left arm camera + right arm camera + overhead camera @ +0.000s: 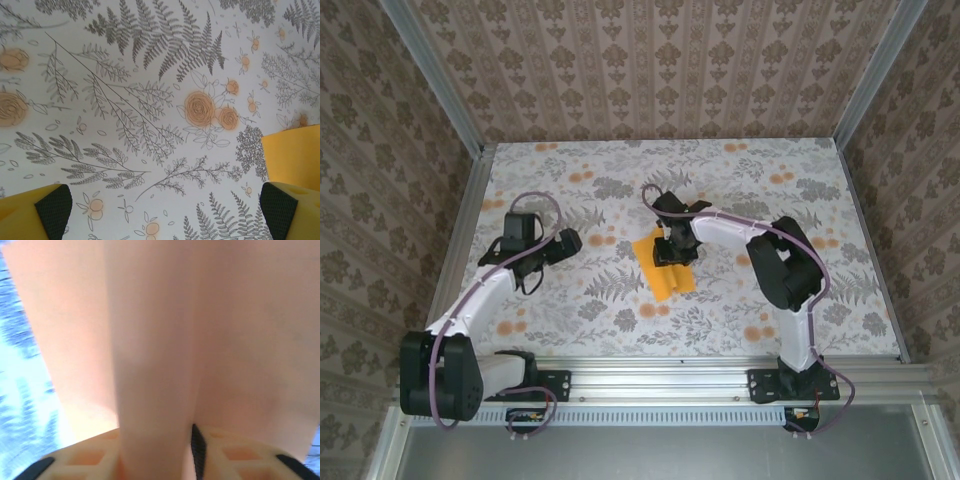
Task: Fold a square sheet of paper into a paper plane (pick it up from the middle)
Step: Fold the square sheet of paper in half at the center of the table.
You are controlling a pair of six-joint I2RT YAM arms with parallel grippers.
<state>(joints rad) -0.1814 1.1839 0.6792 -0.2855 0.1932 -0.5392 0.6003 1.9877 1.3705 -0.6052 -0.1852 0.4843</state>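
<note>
The square sheet of paper (pixel 666 282) lies near the middle of the counter (pixel 750 180), seen from above. The right tool (pixel 675 252) is planted on its centre, as a middle pick-up asks, while the left tool (pixel 567 243) hovers released, well left. Its wrist camera shows fingers (pixel 52 212) spread over flowered counter. At the right wrist, a raised ridge of the sheet (pixel 150 350) stands between the closing pads (pixel 198 447).

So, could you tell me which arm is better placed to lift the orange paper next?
Right. The right claw sits directly on the orange paper, with a raised ridge of it between its jaws. The left claw hangs open over the floral table, apart from the paper's left edge.
</note>
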